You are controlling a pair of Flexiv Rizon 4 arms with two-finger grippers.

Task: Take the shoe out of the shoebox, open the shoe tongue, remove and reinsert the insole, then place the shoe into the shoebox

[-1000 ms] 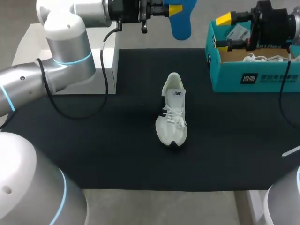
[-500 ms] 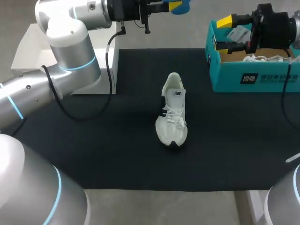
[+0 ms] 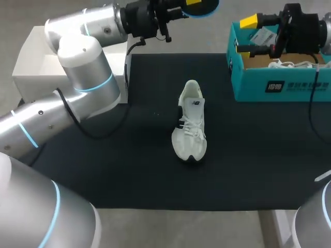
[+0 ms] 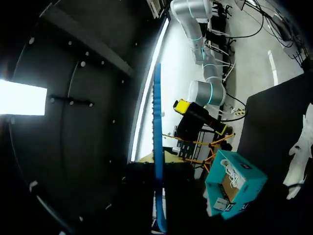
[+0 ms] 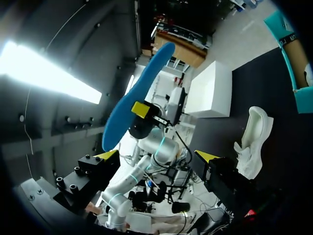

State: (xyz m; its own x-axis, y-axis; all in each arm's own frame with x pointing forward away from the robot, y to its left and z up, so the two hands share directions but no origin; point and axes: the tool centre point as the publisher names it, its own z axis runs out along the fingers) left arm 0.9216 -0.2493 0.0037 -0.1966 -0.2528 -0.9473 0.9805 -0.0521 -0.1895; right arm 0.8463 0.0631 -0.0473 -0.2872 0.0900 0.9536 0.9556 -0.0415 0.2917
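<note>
- Head view: the white shoe (image 3: 190, 124) lies at the centre of the black mat (image 3: 103, 165). Its long axis runs nearly up-down, with the toe toward the lower edge and the heel opening toward the top.
- Mat shows on every side of the shoe, which is well apart from the mat's edges, from the teal shoebox (image 3: 282, 88) at upper right and from the white box (image 3: 36, 62) at upper left.
- The left gripper (image 3: 194, 2) is at the top centre, clamped on the blue insole (image 3: 206, 7). The right gripper (image 3: 246, 35) hangs over the shoebox's left end with its fingers apart.
- Left wrist view: the insole (image 4: 157, 147) runs edge-on straight ahead of the gripper, and the shoebox (image 4: 234, 188) and shoe (image 4: 301, 156) lie beyond it.
- Right wrist view: the yellow tips stand wide apart with nothing between them. Ahead, the left gripper (image 5: 144, 110) holds the insole (image 5: 137, 98) up. The shoe (image 5: 252, 142) lies on the mat, between the shoebox (image 5: 288, 54) and the right gripper's finger.
</note>
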